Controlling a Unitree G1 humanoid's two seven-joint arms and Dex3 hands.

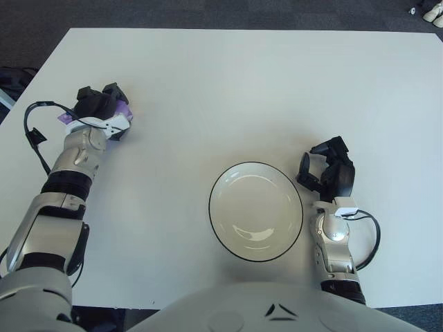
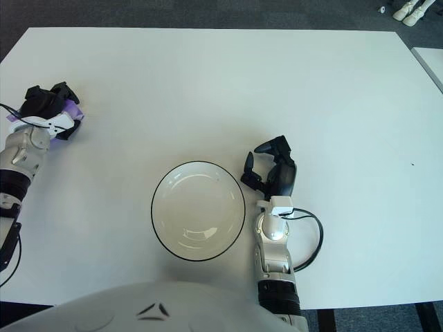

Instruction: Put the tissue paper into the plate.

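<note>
- Tissue paper [image 1: 122,108], showing as a small purple packet, is sitting near the desk's [image 1: 228,83] left edge, mostly hidden under the left hand [image 1: 102,111]; only a purple strip is peeking out on either side of it.
- The left hand is covering the packet from above, its dark fingers [image 1: 111,92] curling down around it and seeming to be gripping it. Whether the packet is touching the desk or hanging just clear of it cannot be told. Holding it from the top looks sensible, since a soft flat packet is giving little to grab from the side.
- The plate [image 1: 255,210], white with a dark rim, is lying empty near the desk's front edge, well apart from the tissue. It is sitting right in front of the robot's body, probably so either arm can reach it.
- The right hand [image 1: 327,173] is showing just beside the plate's right rim, its fingers loosely bent and holding nothing. It is staying out of the way, leaving the carry to the left arm.
- No brand, label or readable writing is showing on the packet, the plate or the hands.
- Judging from this, the tissue is not yet in the plate, and a long sweep rightward and toward the front edge is being called for.
</note>
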